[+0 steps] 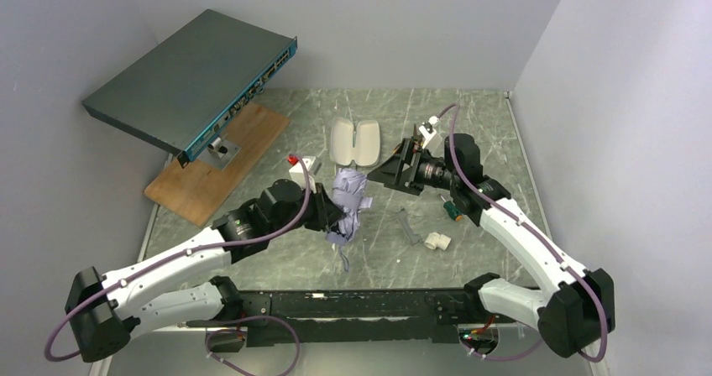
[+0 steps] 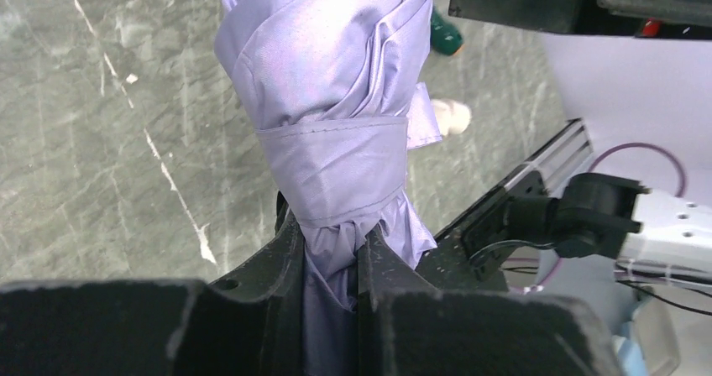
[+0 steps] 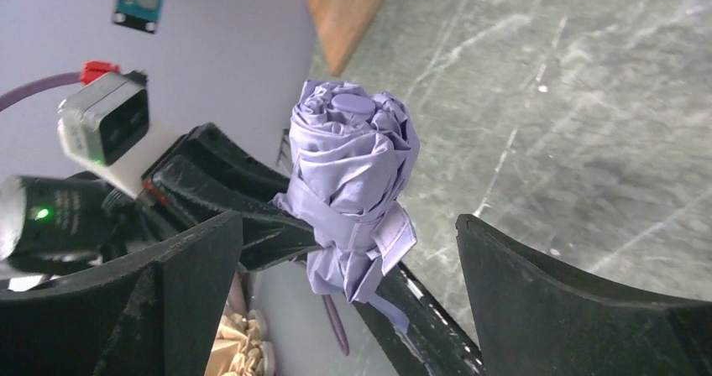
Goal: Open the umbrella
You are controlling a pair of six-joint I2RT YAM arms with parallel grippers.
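Observation:
The folded lavender umbrella (image 1: 349,198) hangs above the table centre, its closure strap (image 2: 336,162) still wrapped round the fabric. My left gripper (image 1: 334,212) is shut on the umbrella's lower end (image 2: 332,258), near the handle; the wrist loop dangles below (image 1: 344,254). The right wrist view shows the umbrella's top end (image 3: 353,154) facing me, with the strap tab (image 3: 395,235) sticking out. My right gripper (image 1: 378,173) is open just right of the umbrella's top, its fingers (image 3: 579,309) wide apart, touching nothing.
A beige clamshell case (image 1: 354,141) lies open behind the umbrella. A grey network switch (image 1: 193,78) leans on a wooden board (image 1: 220,162) at back left. A white pipe elbow (image 1: 437,241), a grey strip (image 1: 409,227) and a green-handled tool (image 1: 453,210) lie at the right.

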